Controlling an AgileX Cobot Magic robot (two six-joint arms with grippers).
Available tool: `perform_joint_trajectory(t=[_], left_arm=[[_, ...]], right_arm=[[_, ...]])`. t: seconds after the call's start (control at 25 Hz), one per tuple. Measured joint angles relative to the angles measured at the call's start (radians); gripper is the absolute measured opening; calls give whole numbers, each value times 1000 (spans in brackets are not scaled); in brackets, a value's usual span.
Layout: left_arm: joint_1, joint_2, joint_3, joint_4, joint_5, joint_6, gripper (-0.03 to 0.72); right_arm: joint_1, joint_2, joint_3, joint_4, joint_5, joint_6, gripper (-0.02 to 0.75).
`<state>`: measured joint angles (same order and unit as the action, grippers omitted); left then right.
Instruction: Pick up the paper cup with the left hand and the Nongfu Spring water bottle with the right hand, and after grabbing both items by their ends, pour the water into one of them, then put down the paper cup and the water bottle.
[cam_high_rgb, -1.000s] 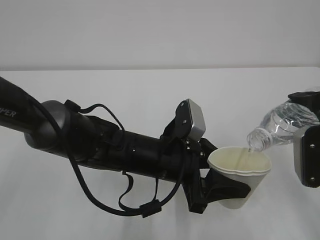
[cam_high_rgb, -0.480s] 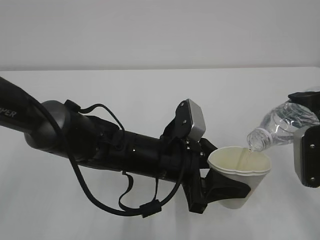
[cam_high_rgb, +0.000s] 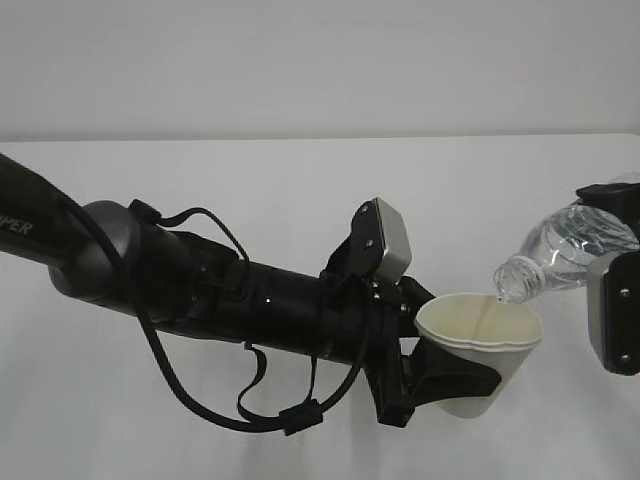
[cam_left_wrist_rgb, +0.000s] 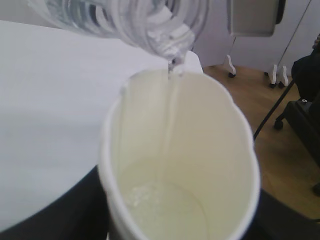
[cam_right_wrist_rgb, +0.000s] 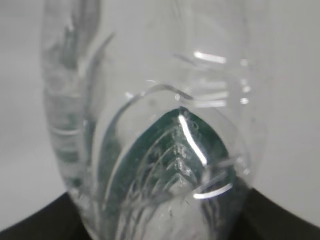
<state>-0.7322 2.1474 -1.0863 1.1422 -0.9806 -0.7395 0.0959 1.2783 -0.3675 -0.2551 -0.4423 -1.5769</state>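
Note:
The white paper cup (cam_high_rgb: 488, 392) (cam_left_wrist_rgb: 180, 150) is held upright above the table, with my left gripper (cam_high_rgb: 452, 377) shut on its lower wall. Its black fingers (cam_left_wrist_rgb: 60, 215) show on either side of the cup. The clear Nongfu Spring water bottle (cam_high_rgb: 566, 249) (cam_right_wrist_rgb: 160, 150) is tilted neck-down to the left, its mouth (cam_left_wrist_rgb: 172, 47) just over the cup's far rim. My right gripper (cam_high_rgb: 609, 252) is shut on the bottle's base end, and its dark fingers (cam_right_wrist_rgb: 35, 222) flank the bottle. A thin stream of water (cam_left_wrist_rgb: 170, 100) falls into the cup, where a shallow pool (cam_left_wrist_rgb: 165, 210) lies.
The white table (cam_high_rgb: 300, 200) stretches under both arms, and the left arm with its looped cables (cam_high_rgb: 200, 290) lies low across the left half. In the left wrist view the table's edge gives way to wooden floor (cam_left_wrist_rgb: 270, 150) and stand legs (cam_left_wrist_rgb: 230, 67).

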Motion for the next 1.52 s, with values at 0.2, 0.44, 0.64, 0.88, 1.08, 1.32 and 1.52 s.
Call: perform_joint_trajectory(t=[0.2,0.44,0.64,0.88,1.08,1.32,1.52], left_arm=[[0,0,0,0,0,0,428],[0,0,0,0,0,0,428],[0,0,0,0,0,0,428],[0,0,0,0,0,0,427],[0,0,0,1,0,0,427],[0,0,0,2,0,0,427],[0,0,0,2,0,0,426]], right_arm=[[0,0,0,0,0,0,403],[0,0,0,0,0,0,403],[0,0,0,0,0,-2,403],[0,0,0,0,-2,-7,403],[0,0,0,0,-4,-8,403],[0,0,0,0,-8,-10,403],[0,0,0,0,-15,-13,403]])
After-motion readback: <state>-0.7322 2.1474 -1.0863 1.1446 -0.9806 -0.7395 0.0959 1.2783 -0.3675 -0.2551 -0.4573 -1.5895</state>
